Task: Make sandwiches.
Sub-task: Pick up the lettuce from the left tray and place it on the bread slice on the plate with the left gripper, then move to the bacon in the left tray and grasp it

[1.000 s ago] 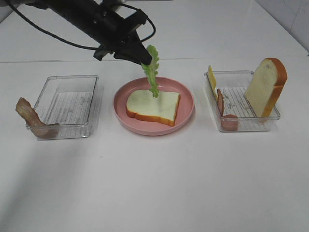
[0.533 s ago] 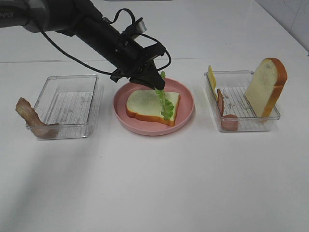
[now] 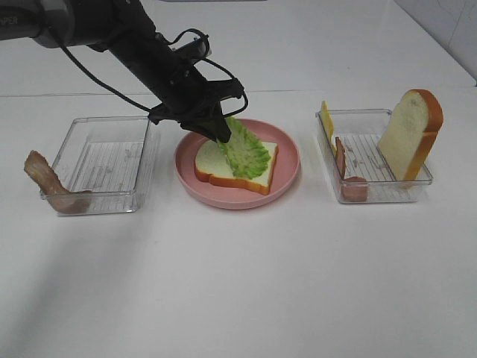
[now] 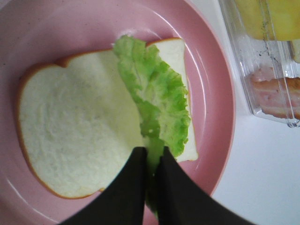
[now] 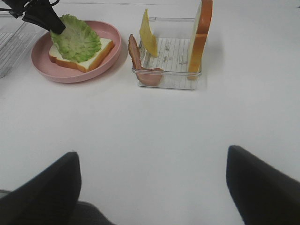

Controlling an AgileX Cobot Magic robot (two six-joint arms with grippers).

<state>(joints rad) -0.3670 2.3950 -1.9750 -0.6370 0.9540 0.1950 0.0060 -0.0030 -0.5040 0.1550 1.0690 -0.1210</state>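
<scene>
White table; lettuce now partly resting on bread.

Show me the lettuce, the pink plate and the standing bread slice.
lettuce [image 3: 242,153]: high view, middle of the leaf.
pink plate [image 3: 289,160]: high view, bare right rim.
standing bread slice [image 3: 402,134]: high view, its white face.

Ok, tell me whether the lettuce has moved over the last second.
Yes. The lettuce came down from hanging above the pink plate and its lower part now rests on the bread slice there, left gripper still pinching its end.
</scene>
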